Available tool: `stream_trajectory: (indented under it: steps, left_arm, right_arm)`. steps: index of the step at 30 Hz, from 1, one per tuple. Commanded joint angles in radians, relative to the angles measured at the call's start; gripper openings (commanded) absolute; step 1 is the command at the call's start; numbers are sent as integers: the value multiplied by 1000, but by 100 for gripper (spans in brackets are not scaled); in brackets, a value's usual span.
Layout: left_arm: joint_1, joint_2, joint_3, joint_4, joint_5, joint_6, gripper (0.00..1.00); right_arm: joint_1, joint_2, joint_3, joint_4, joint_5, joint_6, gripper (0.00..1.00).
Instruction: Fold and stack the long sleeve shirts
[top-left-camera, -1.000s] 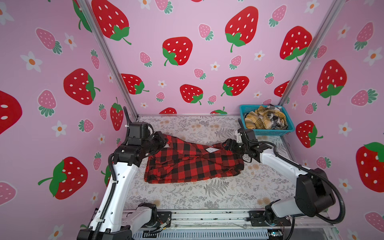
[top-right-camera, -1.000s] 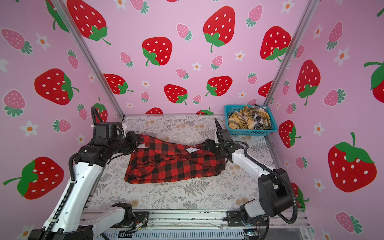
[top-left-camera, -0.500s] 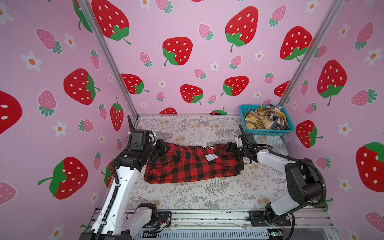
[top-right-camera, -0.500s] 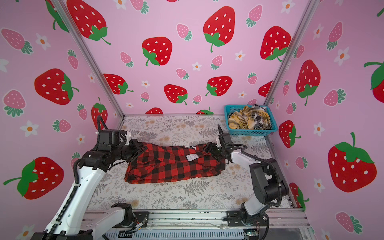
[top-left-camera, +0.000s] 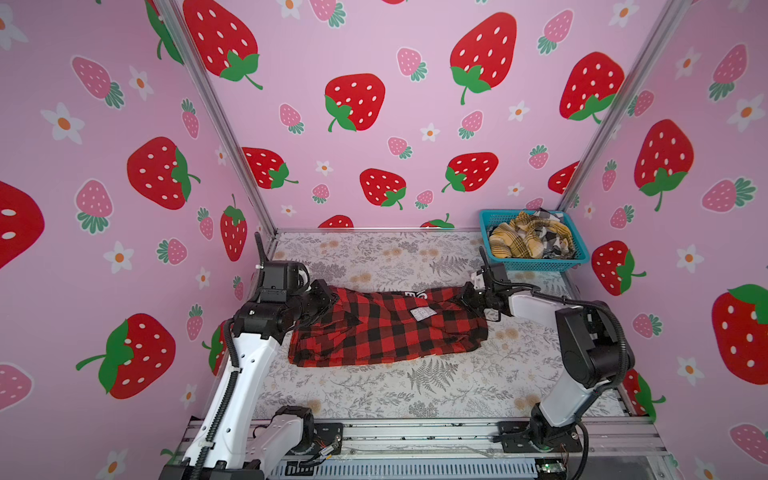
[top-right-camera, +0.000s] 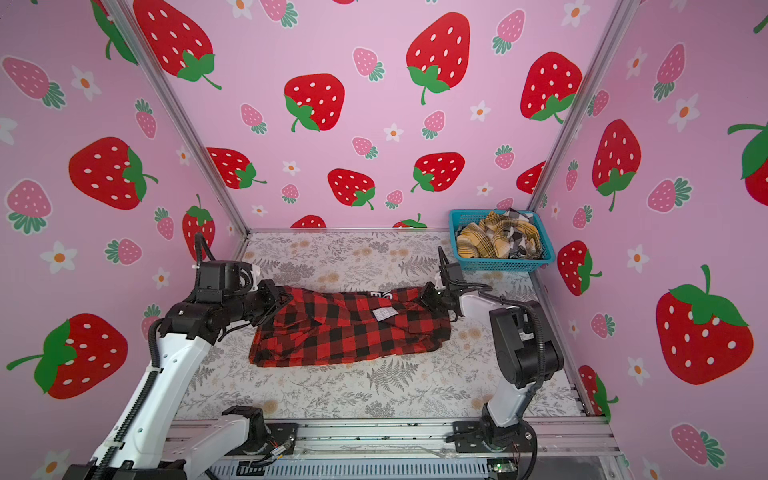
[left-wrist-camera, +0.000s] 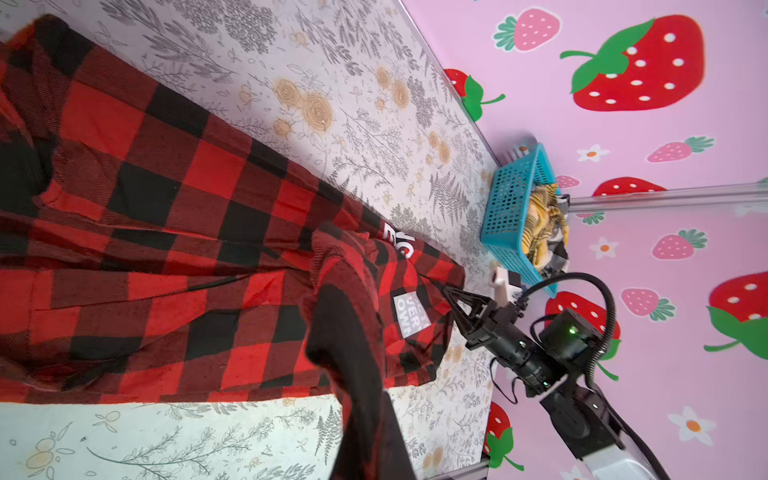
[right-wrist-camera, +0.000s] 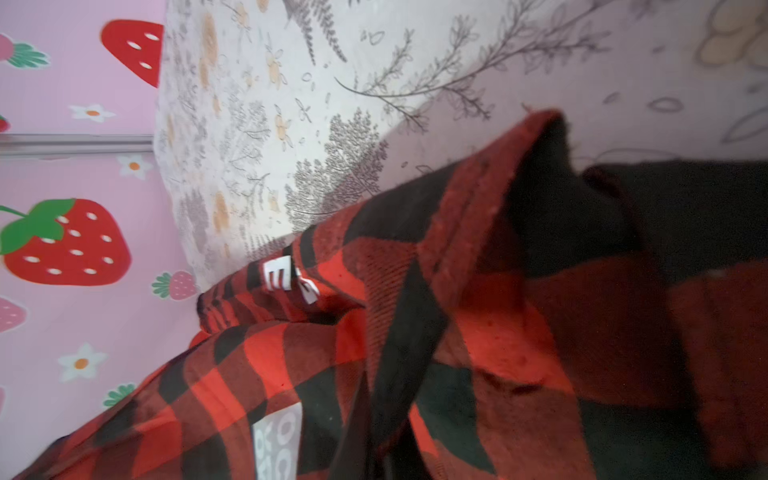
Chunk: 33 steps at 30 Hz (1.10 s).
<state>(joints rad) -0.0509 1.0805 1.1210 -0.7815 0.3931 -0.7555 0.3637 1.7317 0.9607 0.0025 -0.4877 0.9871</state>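
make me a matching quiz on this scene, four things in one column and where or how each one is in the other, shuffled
Things:
1 red shirt
2 yellow shirt
3 basket
4 right claw

Places or states:
a far right corner of the table
b shut on the red shirt's end
c spread across the middle of the table
d bunched in the basket

Pairs: 1-c, 2-d, 3-a, 4-b
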Motion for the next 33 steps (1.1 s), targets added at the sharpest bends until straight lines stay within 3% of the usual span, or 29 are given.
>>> stream_trajectory:
  steps: [1,5,9,13,22,33]
  left_arm:
    - [25,148,84,40,-39,45,0]
    - [55,302,270,21,-33,75,0]
    - [97,364,379,5,-46,116,0]
    - [182,409,306,1,-8,160,0]
    - [356,497,-65,100,-51,216,0]
    - [367,638,28,81,-59,219,0]
  right_arm:
    - [-36,-8,42,31,-26,0,0]
    - [-50,-21,23,94,-66,15,0]
    - [-49,-20,-36,181,-104,37,0]
    - [-19,1,-117,307,-151,66,0]
    - [52,45,-259,462,-140,111,0]
    - [99,47,-237,423,-108,102,0]
